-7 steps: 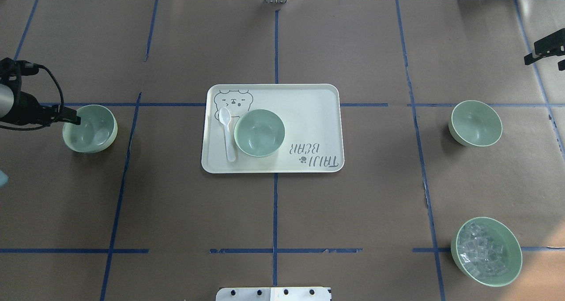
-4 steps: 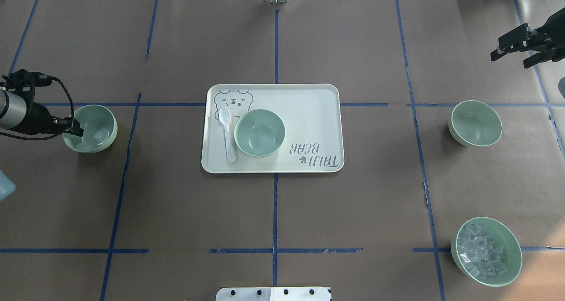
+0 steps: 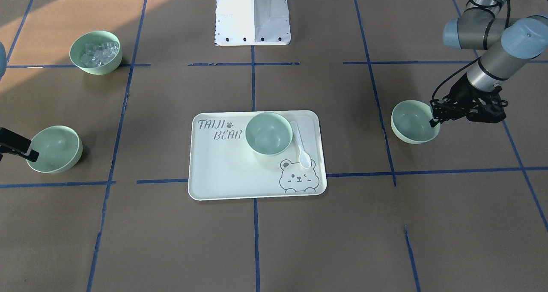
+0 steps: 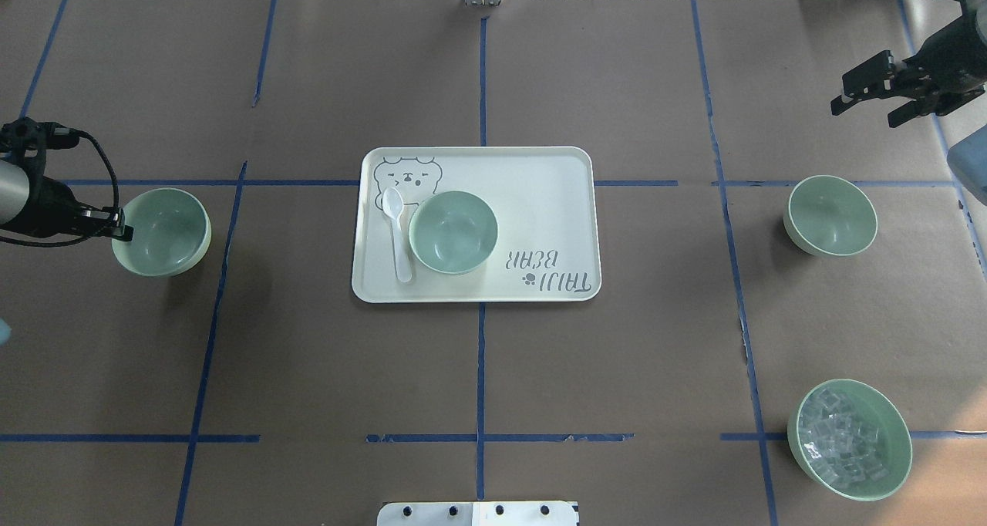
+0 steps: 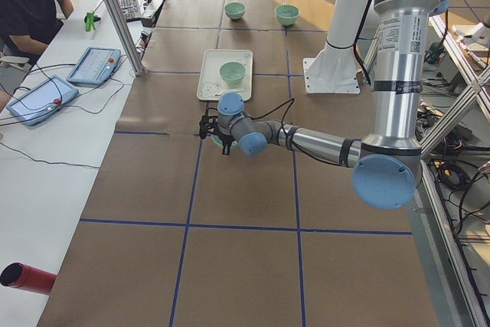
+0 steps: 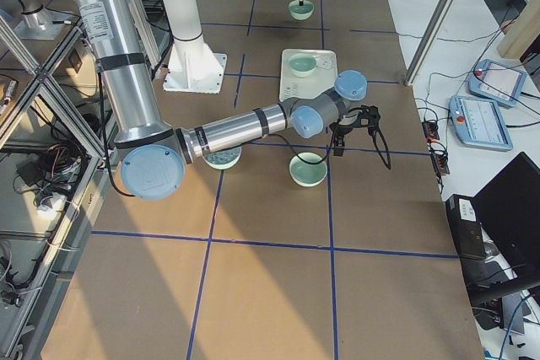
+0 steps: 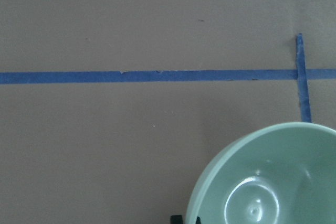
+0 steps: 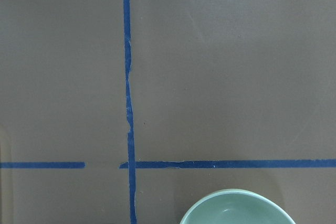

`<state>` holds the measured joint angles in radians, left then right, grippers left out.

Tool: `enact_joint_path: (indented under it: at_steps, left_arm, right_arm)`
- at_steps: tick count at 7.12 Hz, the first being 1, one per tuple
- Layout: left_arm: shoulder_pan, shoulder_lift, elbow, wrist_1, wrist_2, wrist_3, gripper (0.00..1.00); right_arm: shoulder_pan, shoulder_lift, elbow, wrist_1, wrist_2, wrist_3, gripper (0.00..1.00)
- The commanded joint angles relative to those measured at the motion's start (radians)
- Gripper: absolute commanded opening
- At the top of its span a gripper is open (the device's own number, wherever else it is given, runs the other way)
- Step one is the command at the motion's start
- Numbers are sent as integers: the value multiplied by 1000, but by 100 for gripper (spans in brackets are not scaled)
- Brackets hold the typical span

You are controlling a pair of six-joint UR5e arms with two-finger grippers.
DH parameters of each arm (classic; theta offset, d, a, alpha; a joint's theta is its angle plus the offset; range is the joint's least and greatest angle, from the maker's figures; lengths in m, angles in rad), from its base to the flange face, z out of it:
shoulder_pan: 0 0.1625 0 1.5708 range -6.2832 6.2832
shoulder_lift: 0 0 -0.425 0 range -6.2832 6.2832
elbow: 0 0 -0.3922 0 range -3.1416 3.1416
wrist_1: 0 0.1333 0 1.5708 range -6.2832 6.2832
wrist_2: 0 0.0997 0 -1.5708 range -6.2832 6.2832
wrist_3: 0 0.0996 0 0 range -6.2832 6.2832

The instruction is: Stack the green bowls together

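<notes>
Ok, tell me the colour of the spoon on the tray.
White spoon, beside the bowl on the tray; front-facing view shows it best.

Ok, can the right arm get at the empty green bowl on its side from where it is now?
Probably yes. The right gripper hovers open just beyond that bowl, with only bare table paper between them; the ice bowl sits well clear.

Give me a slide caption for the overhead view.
Left gripper pinches pale green round plastic bowl by rim; right gripper hovers open.

Tray (image 4: 540, 202) was centred on bench (image 4: 308, 372), centre bowl (image 4: 453, 231) set on it, spoon (image 4: 399, 237) just left, left bowl (image 4: 162, 231) and right bowl (image 4: 830, 214) placed either side, cube-filled bowl (image 4: 849, 439) nearer robot, right.
</notes>
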<state>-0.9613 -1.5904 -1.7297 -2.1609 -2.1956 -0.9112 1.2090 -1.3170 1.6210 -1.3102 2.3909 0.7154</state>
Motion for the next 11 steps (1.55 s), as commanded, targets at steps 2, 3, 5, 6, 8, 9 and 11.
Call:
enact_joint_path:
  at_steps: [2,3,5,6,8,9,11]
  left_arm:
    - [-39,-152,-119,290,-24,-62,0]
    - [-37,-213,-117,336,-24,-110,0]
    - [-34,-281,-116,375,-24,-190,0]
    - [-33,-305,-105,378,-24,-213,0]
    - [-17,-348,-94,377,-24,-286,0]
    - [16,-358,-90,374,-18,-317,0]
    - [59,-408,-59,371,-13,-382,0]
  right_arm:
    - [-103,-39,-60,201,-164,117,100]
    - [-106,-85,-106,315,-170,110,100]
    - [-105,-142,-113,353,-159,98,100]
    - [-105,-160,-113,353,-159,88,100]
    - [-106,-188,-115,352,-159,72,100]
    - [-118,-194,-115,353,-160,68,100]
    - [-144,-214,-113,356,-164,67,100]
